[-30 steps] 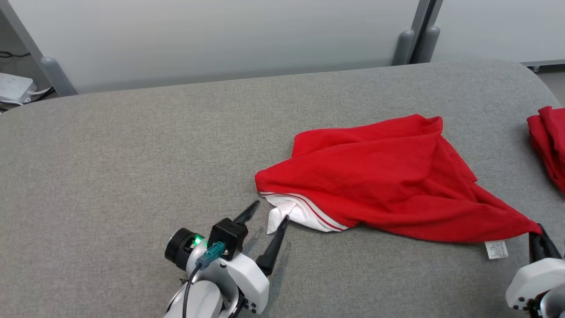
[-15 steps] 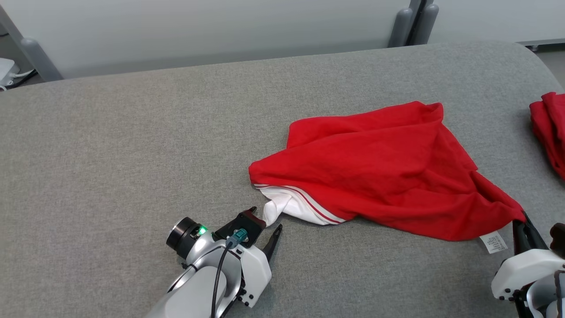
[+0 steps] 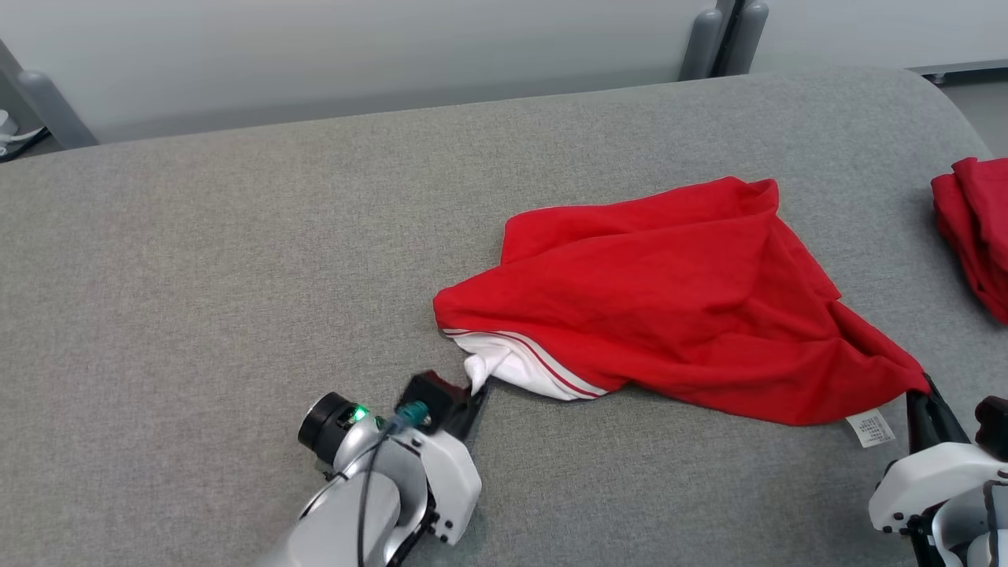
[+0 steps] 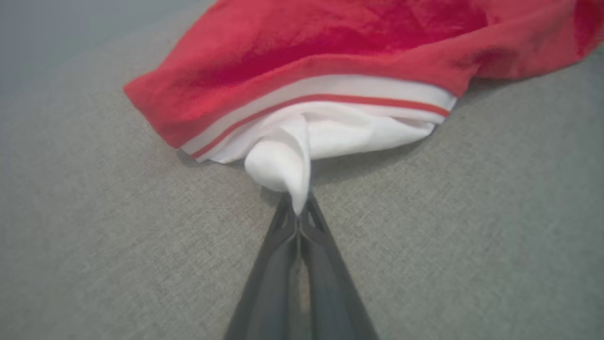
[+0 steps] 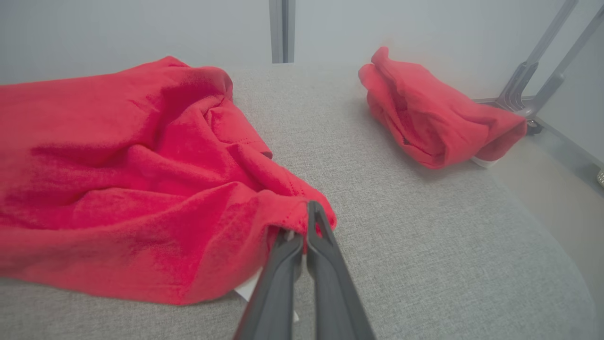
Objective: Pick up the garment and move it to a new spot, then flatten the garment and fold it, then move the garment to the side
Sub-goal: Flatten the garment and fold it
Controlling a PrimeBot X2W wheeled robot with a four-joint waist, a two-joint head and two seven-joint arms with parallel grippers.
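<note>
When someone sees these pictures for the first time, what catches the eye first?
A crumpled red garment lies across the grey table, its white striped edge toward the robot. The left gripper pinches that edge, the right gripper a red corner. A second folded red bundle sits at the right edge.

I see my left gripper [image 3: 476, 387] and right gripper [image 3: 922, 387] both pinched tight (fingers low, angled forward).
</note>
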